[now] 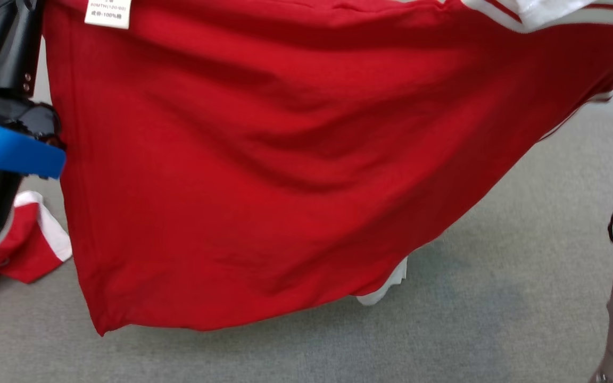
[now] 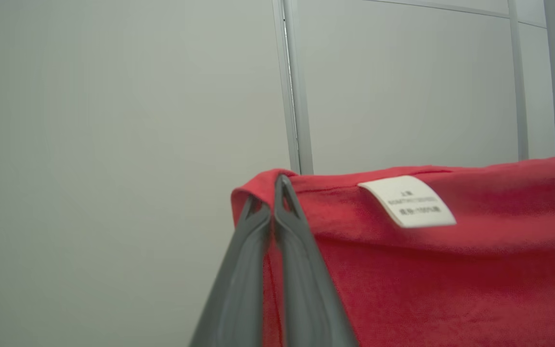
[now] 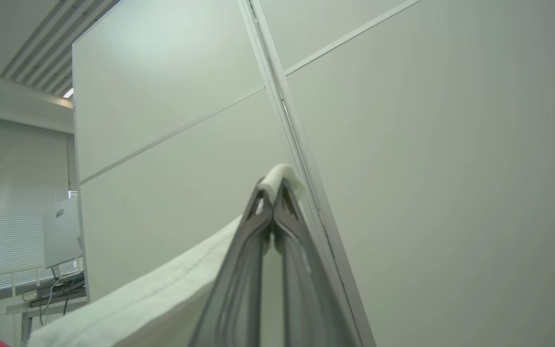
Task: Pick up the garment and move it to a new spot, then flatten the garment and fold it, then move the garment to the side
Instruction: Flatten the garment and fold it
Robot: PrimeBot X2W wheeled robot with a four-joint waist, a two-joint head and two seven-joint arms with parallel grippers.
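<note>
Head view: my red garment [image 1: 264, 186] hangs spread wide in the air over the grey floor [image 1: 498, 308], with its lowest corner at the near left.
Left jaws: my left gripper [image 2: 272, 193] is pinched tight on the red top corner, just beside the white tag [image 2: 407, 207].
Right jaws: my right gripper [image 3: 272, 193] is pinched tight on a white edge of the garment.
Doing it well: I think I should hold both corners level and pulled apart. Then I should go down slowly so the bottom edge lands first and no folds get stuck under.
Count: two garments, one tag, two grippers.
Also: the red and white bit [image 1: 35, 239] on the floor at the left is another garment.
</note>
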